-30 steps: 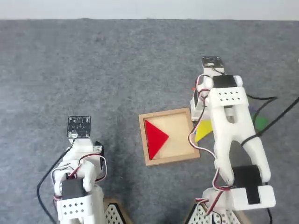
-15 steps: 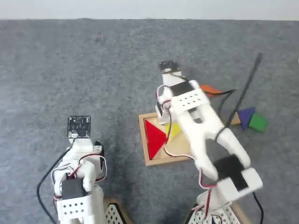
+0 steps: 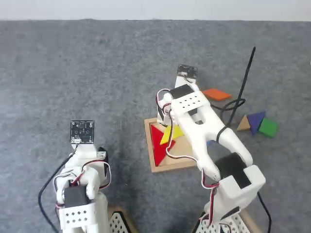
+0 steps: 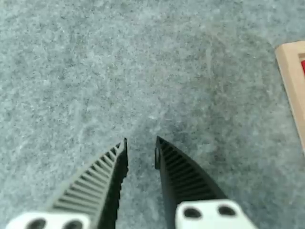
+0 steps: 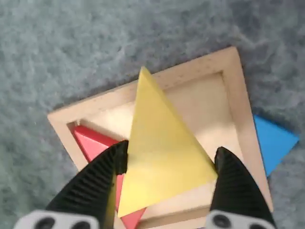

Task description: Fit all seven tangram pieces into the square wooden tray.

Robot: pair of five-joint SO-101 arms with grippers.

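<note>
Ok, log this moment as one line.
right end effector: shut on yellow triangle above tray | red triangle: in tray | blue triangle: on carpet beside tray | left end effector: open, over carpet

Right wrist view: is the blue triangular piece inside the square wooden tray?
No, the blue triangular piece lies on the grey carpet outside the rim of the square wooden tray.
</note>
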